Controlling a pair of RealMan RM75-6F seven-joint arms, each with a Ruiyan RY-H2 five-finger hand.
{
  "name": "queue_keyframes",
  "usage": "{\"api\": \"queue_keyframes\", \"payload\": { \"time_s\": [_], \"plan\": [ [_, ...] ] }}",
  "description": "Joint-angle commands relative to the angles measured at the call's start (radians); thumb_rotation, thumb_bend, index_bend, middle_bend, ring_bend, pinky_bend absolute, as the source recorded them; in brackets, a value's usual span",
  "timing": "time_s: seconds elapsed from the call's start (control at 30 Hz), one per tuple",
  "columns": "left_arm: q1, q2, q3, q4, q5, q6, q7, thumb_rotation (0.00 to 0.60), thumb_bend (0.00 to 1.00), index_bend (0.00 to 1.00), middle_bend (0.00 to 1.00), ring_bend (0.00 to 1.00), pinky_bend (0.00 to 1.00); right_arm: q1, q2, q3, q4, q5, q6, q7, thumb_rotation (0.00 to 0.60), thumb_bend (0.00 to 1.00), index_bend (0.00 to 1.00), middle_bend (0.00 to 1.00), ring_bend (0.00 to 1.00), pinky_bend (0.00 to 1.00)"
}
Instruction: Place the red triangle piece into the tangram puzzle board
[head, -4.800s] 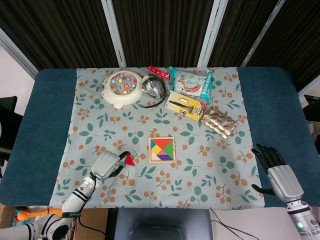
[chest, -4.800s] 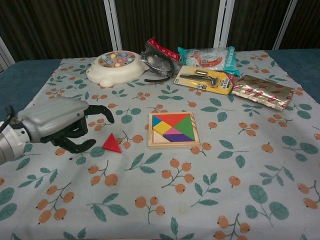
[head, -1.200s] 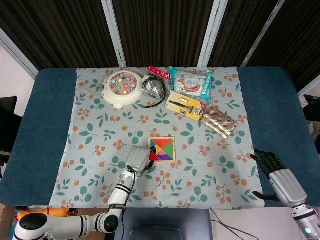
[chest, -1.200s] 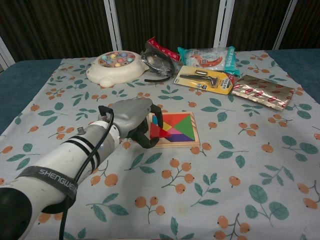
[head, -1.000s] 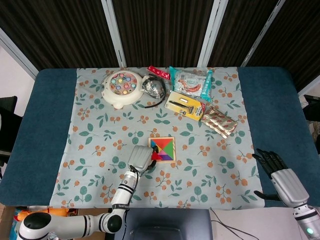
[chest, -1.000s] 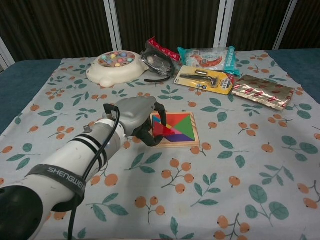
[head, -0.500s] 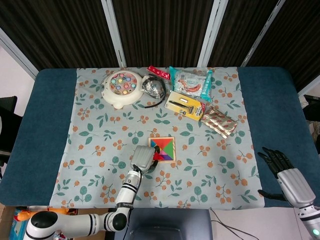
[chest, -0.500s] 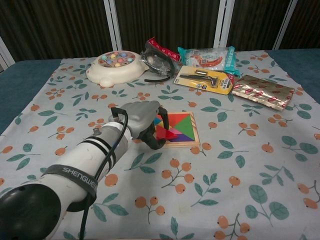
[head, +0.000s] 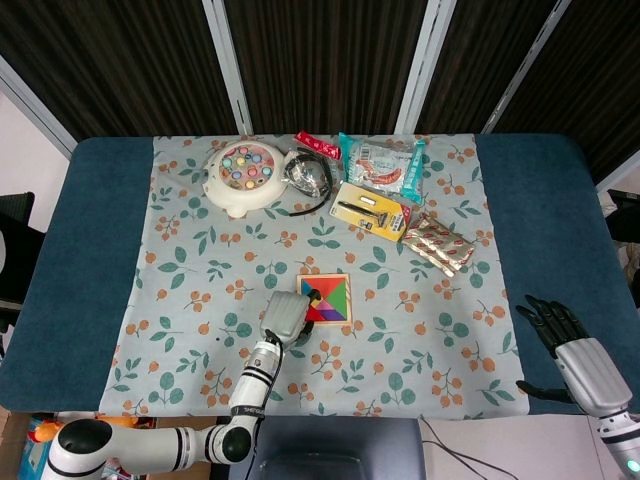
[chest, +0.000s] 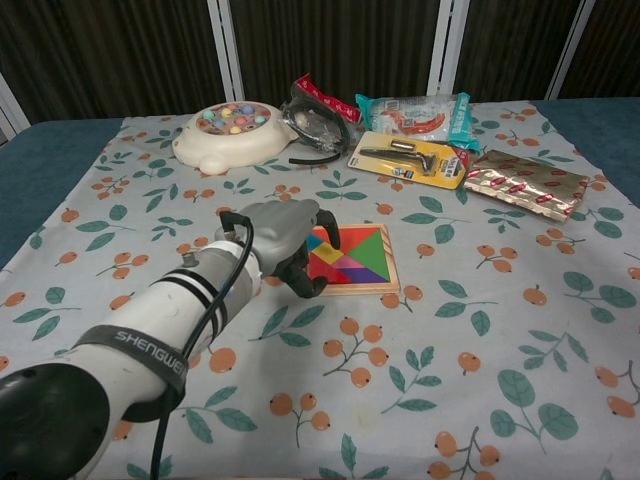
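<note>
The wooden tangram board (chest: 362, 262) (head: 333, 298) lies mid-table, filled with coloured pieces. My left hand (chest: 283, 238) (head: 284, 315) sits at the board's left edge with its fingers curled over it. A corner of the red triangle piece (chest: 321, 239) shows between those fingers, over the left part of the board. The fingers hide whether it lies flat in its slot. My right hand (head: 578, 362) hovers at the table's near right corner, fingers spread and holding nothing. It shows in the head view only.
At the back of the floral cloth (chest: 420, 380) lie a white fishing toy (chest: 228, 132), a bagged black cable (chest: 318, 124), snack packets (chest: 415, 110), a carded razor (chest: 410, 158) and a gold foil pack (chest: 525, 180).
Over the last second my left hand slid a little right over the board's left edge, and the red triangle stayed near the lower-left corner. The right hand hardly moved.
</note>
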Motion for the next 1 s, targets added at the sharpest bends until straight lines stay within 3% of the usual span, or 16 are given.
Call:
{"api": "queue_keyframes", "payload": {
  "time_s": [0.03, 0.5, 1.0],
  "plan": [
    [0.0, 0.006, 0.007, -0.01, 0.005, 0.005, 0.001, 0.6, 0.38, 0.33, 1.0, 1.0, 1.0, -0.001, 0.0, 0.0, 0.001, 0.0, 0.002, 0.001, 0.6, 0.15, 0.0, 0.0, 0.0, 0.0],
    [-0.002, 0.012, 0.036, -0.01, 0.011, 0.012, 0.012, 0.6, 0.37, 0.42, 1.0, 1.0, 1.0, -0.004, -0.001, 0.001, 0.003, -0.001, 0.007, 0.005, 0.6, 0.15, 0.0, 0.0, 0.0, 0.0],
    [-0.006, 0.007, 0.042, 0.009, 0.023, 0.009, -0.008, 0.6, 0.37, 0.41, 1.0, 1.0, 1.0, -0.004, 0.0, 0.0, 0.003, -0.003, 0.007, 0.004, 0.6, 0.15, 0.0, 0.0, 0.0, 0.0]
  ]
}}
